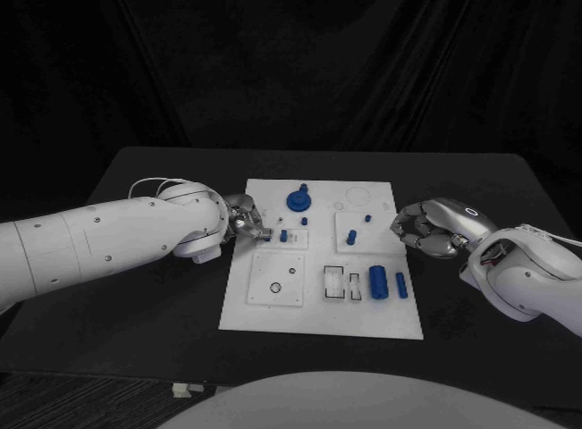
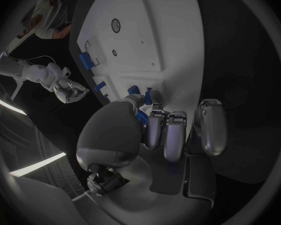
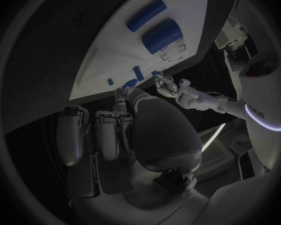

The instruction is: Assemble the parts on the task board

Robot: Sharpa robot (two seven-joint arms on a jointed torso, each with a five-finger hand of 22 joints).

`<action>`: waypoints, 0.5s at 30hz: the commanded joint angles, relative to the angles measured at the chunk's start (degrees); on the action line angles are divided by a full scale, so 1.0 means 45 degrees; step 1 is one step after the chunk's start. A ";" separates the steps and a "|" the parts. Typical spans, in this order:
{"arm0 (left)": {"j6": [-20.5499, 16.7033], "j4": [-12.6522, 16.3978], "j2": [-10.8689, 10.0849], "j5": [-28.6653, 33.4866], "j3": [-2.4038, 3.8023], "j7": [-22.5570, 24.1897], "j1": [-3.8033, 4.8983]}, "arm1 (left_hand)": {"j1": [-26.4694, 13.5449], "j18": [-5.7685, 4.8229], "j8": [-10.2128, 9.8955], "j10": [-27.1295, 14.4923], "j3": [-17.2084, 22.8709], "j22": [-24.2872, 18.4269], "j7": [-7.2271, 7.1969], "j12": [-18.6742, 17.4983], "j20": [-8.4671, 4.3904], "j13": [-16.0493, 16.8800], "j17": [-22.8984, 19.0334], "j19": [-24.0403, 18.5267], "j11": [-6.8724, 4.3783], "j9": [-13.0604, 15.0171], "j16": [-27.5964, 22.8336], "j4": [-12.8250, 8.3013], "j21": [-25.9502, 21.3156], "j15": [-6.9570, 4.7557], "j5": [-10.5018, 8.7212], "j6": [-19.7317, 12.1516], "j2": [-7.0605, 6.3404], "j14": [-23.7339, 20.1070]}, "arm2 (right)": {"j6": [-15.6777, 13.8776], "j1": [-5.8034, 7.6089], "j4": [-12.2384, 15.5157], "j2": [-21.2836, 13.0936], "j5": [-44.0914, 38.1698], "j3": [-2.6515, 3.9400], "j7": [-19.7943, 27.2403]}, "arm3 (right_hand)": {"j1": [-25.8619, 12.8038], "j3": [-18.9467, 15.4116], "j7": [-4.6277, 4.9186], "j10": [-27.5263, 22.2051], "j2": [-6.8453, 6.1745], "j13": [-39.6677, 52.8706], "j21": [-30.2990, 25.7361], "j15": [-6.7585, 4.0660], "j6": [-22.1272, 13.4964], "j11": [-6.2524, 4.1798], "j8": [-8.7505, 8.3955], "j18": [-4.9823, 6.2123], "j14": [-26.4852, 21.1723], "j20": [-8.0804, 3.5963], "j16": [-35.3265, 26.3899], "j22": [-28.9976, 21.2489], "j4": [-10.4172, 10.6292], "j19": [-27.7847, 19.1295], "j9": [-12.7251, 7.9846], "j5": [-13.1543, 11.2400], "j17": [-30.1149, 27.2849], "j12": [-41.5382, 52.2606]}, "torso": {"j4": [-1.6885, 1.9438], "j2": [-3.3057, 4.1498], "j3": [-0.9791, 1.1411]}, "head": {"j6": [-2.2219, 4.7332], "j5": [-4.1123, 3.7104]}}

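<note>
Black table [image 1: 136, 340] carrying the white task board [image 1: 319, 313], one hand at each long edge.

Nearest on the board, toward its near right corner, lie a thick blue cylinder [image 1: 378, 280] and a thinner blue rod [image 1: 401, 284], side by side beside rectangular slots. Farther back, a small blue peg [image 1: 350, 237] stands near the middle, and a round blue knobbed part [image 1: 299, 198] sits near the far edge. At the left edge, the left hand [image 1: 246, 223] reaches over the board, fingertips pinching a small blue part [image 1: 266, 234]. At the right edge, the right hand [image 1: 426, 228] hangs with fingers curled inward, holding nothing. Black curtain [image 1: 291, 71] closes off the room behind.
</note>
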 commanded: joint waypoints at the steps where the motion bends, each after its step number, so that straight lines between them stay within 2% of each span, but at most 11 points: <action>1: 0.0161 -0.0024 0.0027 -0.0271 -0.0033 -0.0110 -0.0052 | 0.0146 0.0063 0.0055 -0.0019 0.0108 0.2369 -0.0088 0.0033 -0.0067 0.1851 0.3355 0.0010 -0.0065 0.0014 0.0033 0.0023 -0.0021 -0.0104 -0.0118 -0.0039 -0.0003 0.1344 | -0.0049 -0.0031 0.0015 -0.0008 -0.0066 0.0005 -0.0175 | 0.0114 0.0051 0.0052 0.1308 0.0020 0.3355 -0.0065 0.0099 0.0034 0.0070 0.0029 0.0031 0.1321 0.0119 0.0030 0.2766 0.0001 0.0530 0.0010 0.0085 0.3351 0.0032 | 0.0002 -0.0005 0.0003 | -0.0003 0.0007; 4: 0.0193 -0.0032 0.0044 -0.0281 -0.0033 -0.0111 -0.0052 | 0.0170 0.0061 0.0066 -0.0019 0.0160 0.2370 -0.0082 0.0031 -0.0070 0.1848 0.3355 0.0015 -0.0062 0.0015 0.0033 0.0030 -0.0017 -0.0105 -0.0250 -0.0064 -0.0028 0.1344 | -0.0050 -0.0031 0.0015 -0.0006 -0.0066 0.0005 -0.0174 | 0.0114 0.0051 0.0052 0.1308 0.0020 0.3355 -0.0065 0.0099 0.0034 0.0070 0.0029 0.0031 0.1321 0.0119 0.0030 0.2766 0.0001 0.0530 0.0010 0.0085 0.3351 0.0032 | 0.0000 0.0003 0.0000 | -0.0003 0.0006; 5: 0.0216 -0.0036 0.0049 -0.0284 -0.0033 -0.0115 -0.0052 | 0.0123 0.0056 0.0058 -0.0017 0.0198 0.2369 -0.0059 0.0030 -0.0058 0.1842 0.3355 0.0014 -0.0038 -0.0022 0.0033 0.0111 -0.0022 -0.0105 -0.0970 -0.0098 -0.0056 0.1344 | -0.0052 -0.0031 0.0016 -0.0006 -0.0066 0.0005 -0.0174 | 0.0114 0.0051 0.0052 0.1308 0.0020 0.3355 -0.0065 0.0099 0.0034 0.0070 0.0029 0.0031 0.1321 0.0119 0.0030 0.2766 0.0001 0.0530 0.0010 0.0085 0.3351 0.0032 | -0.0002 0.0005 0.0000 | -0.0003 0.0013; 6: 0.0234 -0.0038 0.0054 -0.0286 -0.0033 -0.0118 -0.0052 | 0.0089 0.0057 0.0052 -0.0015 0.0194 0.2371 -0.0046 0.0031 -0.0064 0.1841 0.3355 0.0019 -0.0032 -0.0040 0.0033 0.0148 -0.0016 -0.0087 -0.1179 -0.0100 -0.0062 0.1344 | -0.0053 -0.0031 0.0017 -0.0006 -0.0066 0.0005 -0.0173 | 0.0114 0.0051 0.0052 0.1308 0.0020 0.3355 -0.0065 0.0099 0.0034 0.0070 0.0029 0.0031 0.1321 0.0119 0.0030 0.2766 0.0001 0.0530 0.0010 0.0085 0.3351 0.0032 | -0.0004 0.0006 -0.0003 | -0.0003 0.0008; 7: 0.0252 -0.0041 0.0059 -0.0288 -0.0033 -0.0120 -0.0052 | -0.0083 0.0055 -0.0019 -0.0016 0.0097 0.2366 -0.0010 0.0031 -0.0039 0.1833 0.3355 0.0012 -0.0001 -0.0144 0.0033 0.0239 -0.0031 -0.0059 -0.2318 -0.0110 -0.0046 0.1344 | -0.0055 -0.0031 0.0018 -0.0008 -0.0066 0.0005 -0.0172 | 0.0114 0.0051 0.0052 0.1308 0.0020 0.3355 -0.0065 0.0099 0.0034 0.0070 0.0029 0.0031 0.1321 0.0119 0.0030 0.2766 0.0001 0.0530 0.0010 0.0085 0.3351 0.0032 | -0.0003 0.0010 -0.0003 | -0.0003 0.0009; 8: 0.0270 -0.0044 0.0064 -0.0289 -0.0033 -0.0121 -0.0052 | -0.0125 0.0059 -0.0043 -0.0011 0.0075 0.2364 0.0007 0.0036 -0.0039 0.1837 0.3355 0.0009 0.0011 -0.0178 0.0033 0.0256 -0.0038 -0.0050 -0.2469 -0.0112 -0.0038 0.1344 | -0.0058 -0.0031 0.0019 -0.0010 -0.0066 0.0005 -0.0172 | 0.0089 0.0083 0.0061 0.1308 0.0024 0.3355 -0.0063 0.0112 0.0038 0.0085 0.0015 0.0029 0.1316 0.0132 0.0017 0.2769 -0.0028 0.0534 0.0005 0.0083 0.3329 0.0032 | -0.0003 0.0010 0.0000 | -0.0003 0.0002; 9: 0.0284 -0.0047 0.0068 -0.0290 -0.0033 -0.0122 -0.0053 | -0.0339 0.0053 -0.0182 -0.0007 -0.0029 0.2367 0.0056 0.0042 -0.0005 0.1839 0.3355 0.0016 0.0045 -0.0343 0.0033 0.0277 -0.0034 -0.0025 -0.3081 -0.0131 0.0027 0.1344 | -0.0059 -0.0031 0.0020 -0.0012 -0.0066 0.0005 -0.0171 | 0.0089 0.0083 0.0061 0.1308 0.0024 0.3355 -0.0063 0.0112 0.0038 0.0085 0.0015 0.0029 0.1316 0.0132 0.0017 0.2769 -0.0028 0.0534 0.0005 0.0083 0.3329 0.0032 | -0.0001 0.0012 -0.0003 | -0.0003 0.0003; 11: 0.0304 -0.0056 0.0075 -0.0291 -0.0033 -0.0124 -0.0053 | -0.0618 0.0060 -0.0415 -0.0008 -0.0201 0.2360 0.0120 0.0047 0.0032 0.1838 0.3355 0.0006 0.0108 -0.0630 0.0033 0.0295 -0.0059 0.0024 -0.3802 -0.0117 0.0106 0.1344 | -0.0062 -0.0031 0.0021 -0.0015 -0.0066 0.0005 -0.0171 | 0.0089 0.0083 0.0061 0.1308 0.0024 0.3355 -0.0063 0.0112 0.0038 0.0085 0.0015 0.0029 0.1316 0.0132 0.0017 0.2769 -0.0028 0.0534 0.0005 0.0083 0.3329 0.0032 | -0.0001 0.0012 -0.0004 | -0.0003 0.0001; 12: 0.0316 -0.0060 0.0077 -0.0292 -0.0033 -0.0121 -0.0053 | -0.0688 0.0059 -0.0460 -0.0010 -0.0249 0.2363 0.0137 0.0046 0.0039 0.1836 0.3355 0.0011 0.0119 -0.0691 0.0033 0.0304 -0.0053 0.0037 -0.3941 -0.0106 0.0124 0.1344 | -0.0062 -0.0031 0.0022 -0.0017 -0.0066 0.0005 -0.0172 | 0.0089 0.0083 0.0061 0.1308 0.0024 0.3355 -0.0063 0.0112 0.0038 0.0085 0.0015 0.0029 0.1316 0.0132 0.0017 0.2769 -0.0028 0.0534 0.0005 0.0083 0.3329 0.0032 | -0.0002 0.0010 -0.0001 | -0.0003 -0.0002; 13: 0.0322 -0.0062 0.0078 -0.0292 -0.0033 -0.0121 -0.0053 | -0.1103 0.0058 -0.0607 -0.0014 -0.0456 0.2363 0.0200 0.0047 0.0075 0.1832 0.3355 0.0012 0.0172 -0.0875 0.0033 0.0335 -0.0058 0.0077 -0.4348 -0.0077 0.0223 0.1344 | -0.0062 -0.0031 0.0022 -0.0018 -0.0066 0.0005 -0.0173 | 0.0089 0.0083 0.0061 0.1308 0.0024 0.3355 -0.0063 0.0112 0.0038 0.0085 0.0015 0.0029 0.1316 0.0132 0.0017 0.2769 -0.0028 0.0534 0.0005 0.0083 0.3329 0.0032 | -0.0004 0.0010 -0.0005 | -0.0003 -0.0001; 15: 0.0346 -0.0068 0.0081 -0.0293 -0.0033 -0.0118 -0.0053 | -0.1311 0.0061 -0.0717 -0.0004 -0.0632 0.2361 0.0223 0.0059 0.0108 0.1842 0.3355 0.0011 0.0197 -0.1037 0.0033 0.0321 -0.0067 0.0106 -0.4640 -0.0023 0.0272 0.1344 | -0.0061 -0.0031 0.0021 -0.0018 -0.0066 0.0005 -0.0175 | 0.0089 0.0083 0.0061 0.1308 0.0024 0.3355 -0.0063 0.0112 0.0038 0.0085 0.0015 0.0029 0.1316 0.0132 0.0017 0.2769 -0.0028 0.0534 0.0005 0.0083 0.3329 0.0032 | -0.0004 0.0010 0.0000 | -0.0003 0.0000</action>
